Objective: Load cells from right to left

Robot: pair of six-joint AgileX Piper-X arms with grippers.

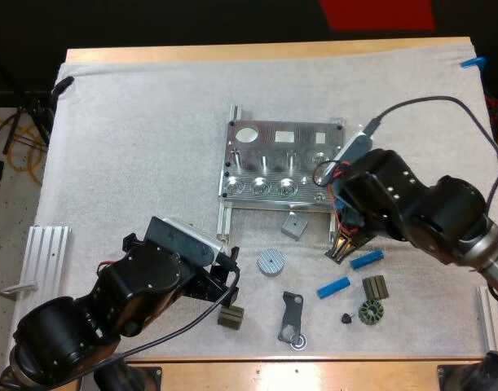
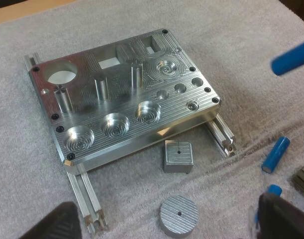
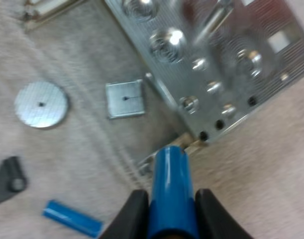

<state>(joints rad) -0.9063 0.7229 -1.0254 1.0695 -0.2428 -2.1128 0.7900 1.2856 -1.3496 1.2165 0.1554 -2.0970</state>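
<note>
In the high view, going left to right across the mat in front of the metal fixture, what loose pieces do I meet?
Small dark block → round metal disc → black bracket → near blue cylinder → dark toothed ring.

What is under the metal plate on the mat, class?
Two grooved rails run under the plate, their ends sticking out at its near edge. The plate covers most of the rest of them and whatever else lies beneath its middle.

Wooden table (image 1: 265, 50) w/ white mat (image 1: 134, 147), dark beyond far edge, pale floor (image 1: 8, 228) at left.
</note>
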